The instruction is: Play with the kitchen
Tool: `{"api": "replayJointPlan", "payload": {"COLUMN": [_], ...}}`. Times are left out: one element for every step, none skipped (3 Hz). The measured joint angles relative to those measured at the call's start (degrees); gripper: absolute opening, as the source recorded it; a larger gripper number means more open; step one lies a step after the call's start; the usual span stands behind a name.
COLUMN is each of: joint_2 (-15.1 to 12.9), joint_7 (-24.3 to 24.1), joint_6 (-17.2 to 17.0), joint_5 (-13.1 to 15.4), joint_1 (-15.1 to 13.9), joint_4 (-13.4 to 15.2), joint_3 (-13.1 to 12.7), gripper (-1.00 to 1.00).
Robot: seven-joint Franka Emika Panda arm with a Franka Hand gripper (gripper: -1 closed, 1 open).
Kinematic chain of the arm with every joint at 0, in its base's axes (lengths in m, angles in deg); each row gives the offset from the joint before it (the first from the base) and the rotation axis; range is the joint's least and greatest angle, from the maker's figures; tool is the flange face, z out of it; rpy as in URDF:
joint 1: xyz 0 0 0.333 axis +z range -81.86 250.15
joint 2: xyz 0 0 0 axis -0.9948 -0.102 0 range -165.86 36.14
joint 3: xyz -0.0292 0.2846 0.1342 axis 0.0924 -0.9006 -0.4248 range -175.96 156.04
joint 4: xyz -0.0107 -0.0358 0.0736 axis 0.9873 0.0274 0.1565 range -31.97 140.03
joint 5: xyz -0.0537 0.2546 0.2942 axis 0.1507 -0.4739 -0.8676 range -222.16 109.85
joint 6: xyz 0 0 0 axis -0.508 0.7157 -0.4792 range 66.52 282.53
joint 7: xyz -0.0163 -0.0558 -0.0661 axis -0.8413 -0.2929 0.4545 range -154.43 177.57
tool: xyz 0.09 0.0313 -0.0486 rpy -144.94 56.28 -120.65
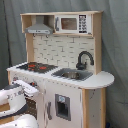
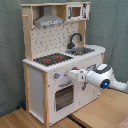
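one arm here, mine, white and stretched toward the front of the kitchen (image 2: 55,60). in the second exterior view my gripper (image 2: 71,75) sits right at the front panel just under the stovetop (image 2: 52,59), near the knobs (image 2: 56,76) and above the oven door (image 2: 64,97). how far my fingers are apart, i cannot tell. the kitchen stands upright on a wooden floor (image 2: 20,120) against a grey curtain (image 2: 112,25). sink (image 1: 72,75) with black faucet (image 1: 84,59) lies beside the stovetop, grey hood (image 1: 39,29) above.
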Motion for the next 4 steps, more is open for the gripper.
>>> {"api": "replayJointPlan", "payload": {"joint_2": [0.0, 0.0, 0.0, 0.0], "joint_7": [6.2, 12.7, 18.8, 24.8], "joint_6": [0.0, 0.0, 0.0, 0.0], "joint_5": [0.0, 0.0, 0.0, 0.0], "joint_1": [0.0, 0.1, 0.1, 0.1], "joint_4": [0.1, 0.2, 0.3, 0.4], "joint_3": [0.0, 0.0, 0.0, 0.0], "gripper": [-1.0, -1.0, -1.0, -1.0]}}
